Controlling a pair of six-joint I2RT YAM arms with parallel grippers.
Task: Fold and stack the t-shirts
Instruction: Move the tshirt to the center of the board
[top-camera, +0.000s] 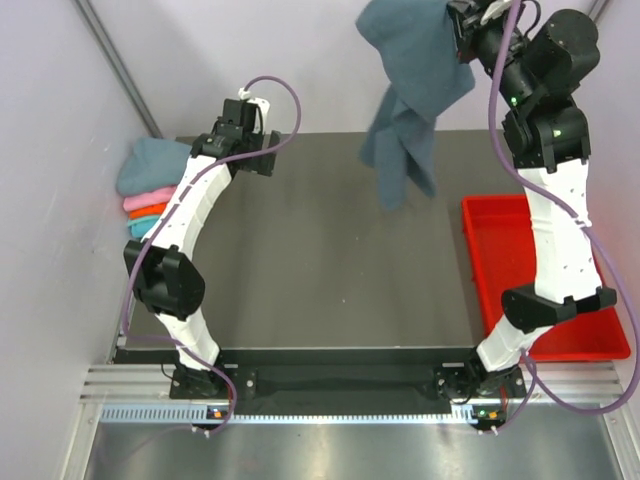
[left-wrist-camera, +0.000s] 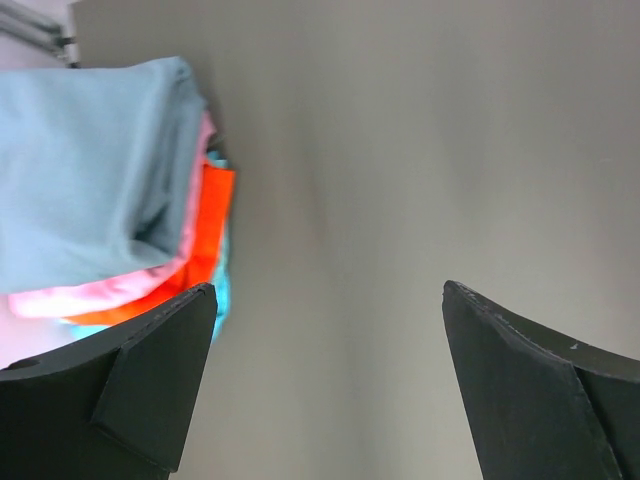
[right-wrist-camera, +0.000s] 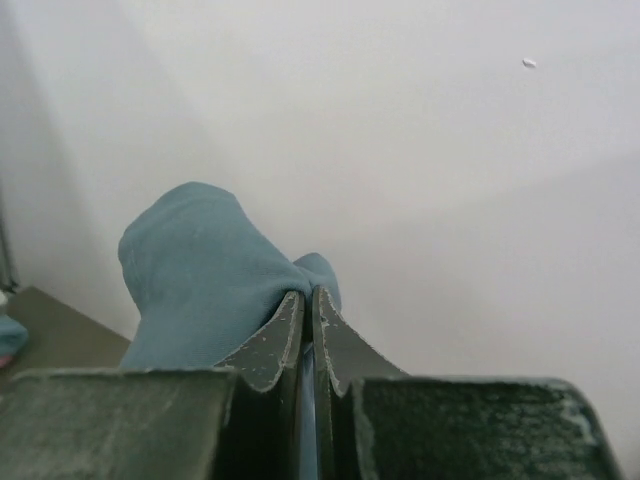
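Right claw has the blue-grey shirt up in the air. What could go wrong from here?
1. The right claw pinches only a small bunch of the blue-grey t-shirt, which hangs twisted; it may slip out or land crumpled instead of flat.
2. Its lower end dangles near the red tray; lowering rightward could drape it over the rim.
3. The left claw stands open close beside the folded stack; a careless sweep might topple it.
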